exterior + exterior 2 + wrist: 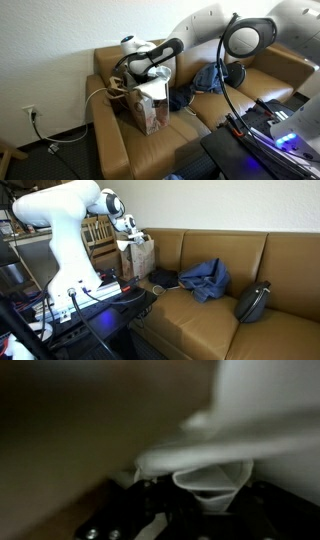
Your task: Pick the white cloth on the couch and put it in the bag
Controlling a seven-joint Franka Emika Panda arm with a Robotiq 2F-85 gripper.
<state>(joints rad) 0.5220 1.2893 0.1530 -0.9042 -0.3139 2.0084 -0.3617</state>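
ok so the claw (148,76) is parked right at the mouth of the brown paper bag (150,108), w/ the white arm (205,28) stretching in across the couch (110,135) to get there. The bag stands upright on the end seat, just beside the armrest, same story in both exterior views. The white cloth (255,415) fills the right part of the wrist view, w/ the brown bag over much of the left, super blurry and v close to the lens, draped across the middle and right w/ a fold hanging down over the dark claw parts at the bottom edge. In an exterior view there's a whitish bit (136,243) right under the claw at the bag's top edge, so the cloth is up at the bag opening, not lying on the seat cushions. How much of it is actually inside the bag, can't tell. Claw apart or together? tbh can't tell either, the fabric covers it and the wrist pic is mush. Rest of the couch: a crumpled blue cloth (205,278) on the middle seat, and a dark rounded thing (253,302) further along, well apart from the bag. A small dark item (162,278) lies btw the bag and the blue cloth. Also a wall outlet (30,113) w/ a cable plugged in, off past the armrest.
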